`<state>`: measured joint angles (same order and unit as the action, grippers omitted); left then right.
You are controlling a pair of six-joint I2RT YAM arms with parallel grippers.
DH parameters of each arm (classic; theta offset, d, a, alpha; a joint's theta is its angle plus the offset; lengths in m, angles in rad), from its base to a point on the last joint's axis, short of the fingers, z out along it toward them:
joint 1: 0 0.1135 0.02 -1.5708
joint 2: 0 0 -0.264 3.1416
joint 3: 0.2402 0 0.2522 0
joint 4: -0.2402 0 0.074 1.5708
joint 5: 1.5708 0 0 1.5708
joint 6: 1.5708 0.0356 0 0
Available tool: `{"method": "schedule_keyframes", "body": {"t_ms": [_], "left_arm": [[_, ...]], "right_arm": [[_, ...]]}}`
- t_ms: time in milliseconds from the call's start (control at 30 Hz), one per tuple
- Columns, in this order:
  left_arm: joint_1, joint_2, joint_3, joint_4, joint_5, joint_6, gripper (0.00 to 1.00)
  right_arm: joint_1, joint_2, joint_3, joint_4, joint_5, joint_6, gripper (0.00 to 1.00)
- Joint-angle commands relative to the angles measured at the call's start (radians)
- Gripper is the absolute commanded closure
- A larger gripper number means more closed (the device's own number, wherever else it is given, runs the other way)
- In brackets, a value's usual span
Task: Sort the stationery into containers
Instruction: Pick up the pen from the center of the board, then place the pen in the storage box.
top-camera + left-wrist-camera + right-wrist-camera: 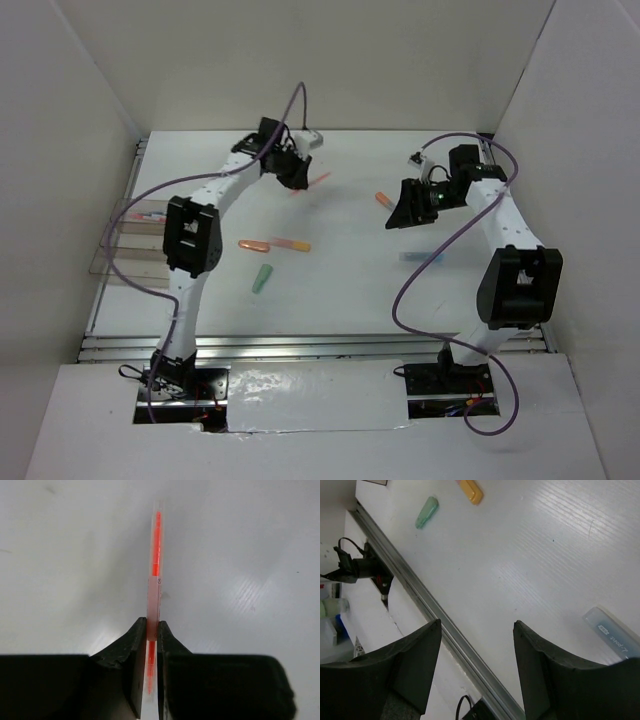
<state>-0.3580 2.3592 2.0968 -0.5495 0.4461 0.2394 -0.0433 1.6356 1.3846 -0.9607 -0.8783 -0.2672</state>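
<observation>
My left gripper is shut on a thin clear pen with a red core, held above the table at the back; the pen's end sticks out to the right. My right gripper is open and empty above the table, next to a small orange piece. An orange pen, a yellow marker, a pale green cap and a grey-blue pen lie on the table. The clear containers stand at the left edge, with a few pens in the far compartment.
White walls close in the table at the back and both sides. A metal rail runs along the near edge. Purple cables loop from both arms.
</observation>
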Motion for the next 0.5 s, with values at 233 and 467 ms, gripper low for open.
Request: {"method": "schedule_keyframes", "body": {"t_ms": [233,467], "left_arm": [[0.444,-0.458,0.01,-0.259,0.399,0.605,1.0],[0.729,-0.44,0.028,-0.745,0.433,1.31,1.0]], "right_arm": [[0.068,-0.071,0.001,0.048,0.044,-0.001,0.34],[0.123,-0.039,0.016,0.073,0.079,0.016,0.34]]}}
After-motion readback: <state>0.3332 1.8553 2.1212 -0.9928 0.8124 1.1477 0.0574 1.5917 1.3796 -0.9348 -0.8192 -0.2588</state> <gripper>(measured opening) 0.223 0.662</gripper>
